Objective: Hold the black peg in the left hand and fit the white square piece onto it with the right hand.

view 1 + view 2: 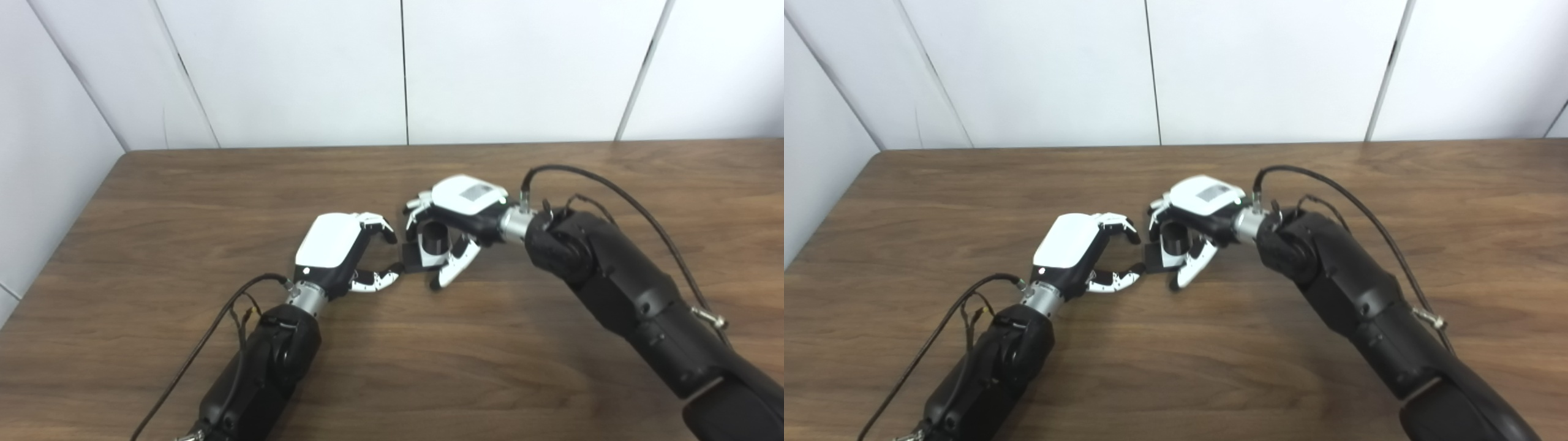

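White square piece [433, 257] half hidden inside my right robot hand [460, 211], black peg [434, 239] seated in it, my left robot hand [343, 251] partly spread, empty, thumb tip at the peg base.

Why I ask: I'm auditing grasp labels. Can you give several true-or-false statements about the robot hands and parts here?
1. The right robot hand is curled around the black peg. True.
2. The left robot hand grips the black peg. False: its fingers are apart and hold nothing.
3. Both hands are over the wooden table. True.
4. The white piece lies alone at the table's far left. False: it appears to sit right by the peg, inside the right hand.
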Motion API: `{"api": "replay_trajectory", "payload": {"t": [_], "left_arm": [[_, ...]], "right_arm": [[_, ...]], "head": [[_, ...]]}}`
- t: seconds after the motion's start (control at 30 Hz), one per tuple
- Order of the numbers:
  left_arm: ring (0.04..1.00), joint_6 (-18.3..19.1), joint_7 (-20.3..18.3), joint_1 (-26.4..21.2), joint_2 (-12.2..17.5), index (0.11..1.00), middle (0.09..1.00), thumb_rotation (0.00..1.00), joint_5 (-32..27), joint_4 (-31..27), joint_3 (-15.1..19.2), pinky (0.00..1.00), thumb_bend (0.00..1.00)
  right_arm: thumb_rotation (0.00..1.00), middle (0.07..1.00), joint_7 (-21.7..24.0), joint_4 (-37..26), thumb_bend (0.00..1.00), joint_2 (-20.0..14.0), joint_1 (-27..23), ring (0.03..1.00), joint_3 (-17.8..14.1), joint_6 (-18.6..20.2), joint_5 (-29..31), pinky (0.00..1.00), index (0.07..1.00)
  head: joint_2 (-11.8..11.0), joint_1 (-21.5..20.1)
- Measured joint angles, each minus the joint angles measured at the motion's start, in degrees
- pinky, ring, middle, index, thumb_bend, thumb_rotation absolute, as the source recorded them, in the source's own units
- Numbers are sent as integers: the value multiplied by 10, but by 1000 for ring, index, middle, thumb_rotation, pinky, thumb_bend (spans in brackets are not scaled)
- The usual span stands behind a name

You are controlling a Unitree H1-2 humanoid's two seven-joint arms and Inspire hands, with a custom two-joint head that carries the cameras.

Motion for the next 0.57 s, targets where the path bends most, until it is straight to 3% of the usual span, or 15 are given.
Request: {"api": "replay_trajectory", "payload": {"t": [0.57], "left_arm": [[757,0,0,-3,0,585,779,370,-1,3,0,655,828]], "right_arm": [[695,1000,14,-3,1000,-1,2,957,-38,17,36,867,1000]], "head": [[-2,4]]}}
